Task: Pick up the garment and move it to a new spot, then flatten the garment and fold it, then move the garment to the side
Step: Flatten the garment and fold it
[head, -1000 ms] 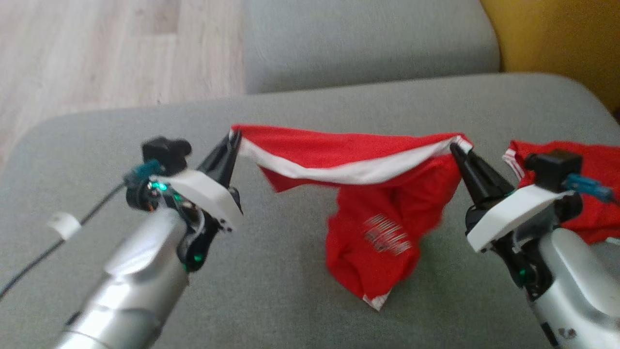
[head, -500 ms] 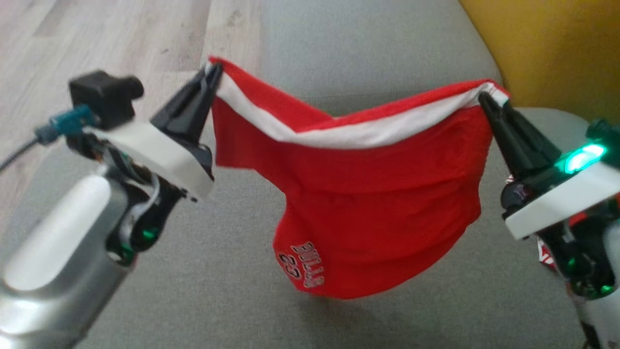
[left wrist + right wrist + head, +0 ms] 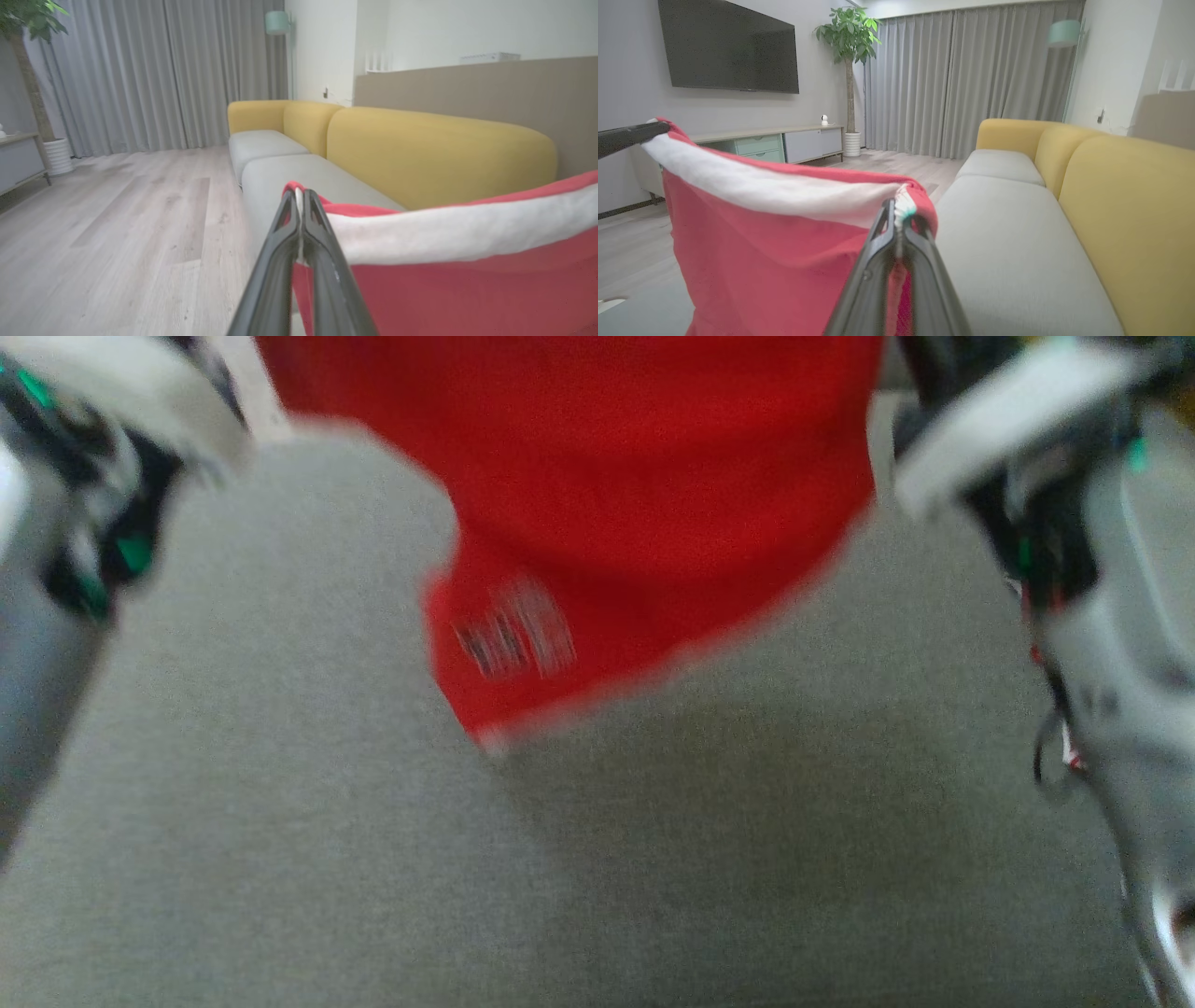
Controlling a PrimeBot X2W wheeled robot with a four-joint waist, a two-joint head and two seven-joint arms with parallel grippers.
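The garment [image 3: 607,476] is a pair of red shorts with a white waistband and a printed mark near the hem. It hangs stretched between my two grippers above the grey sofa seat [image 3: 373,859]. In the left wrist view my left gripper [image 3: 299,198] is shut on one waistband corner, and the red cloth [image 3: 467,280] runs off to the right. My right gripper [image 3: 895,212] is shut on the other corner, with the cloth [image 3: 784,242] spreading left to the left gripper's dark fingers [image 3: 626,137]. The head view is blurred by motion.
The yellow sofa backrest [image 3: 420,149] runs along behind the grey seats [image 3: 1008,233]. A pale wood floor [image 3: 117,224] lies to the left. A low cabinet [image 3: 784,144], a wall television [image 3: 728,46], a potted plant [image 3: 850,37] and grey curtains [image 3: 962,79] stand farther off.
Both grippers have risen with the garment, which has come off the cushion and opened out to hang from its waistband. The head camera's picture has also shifted and blurred.
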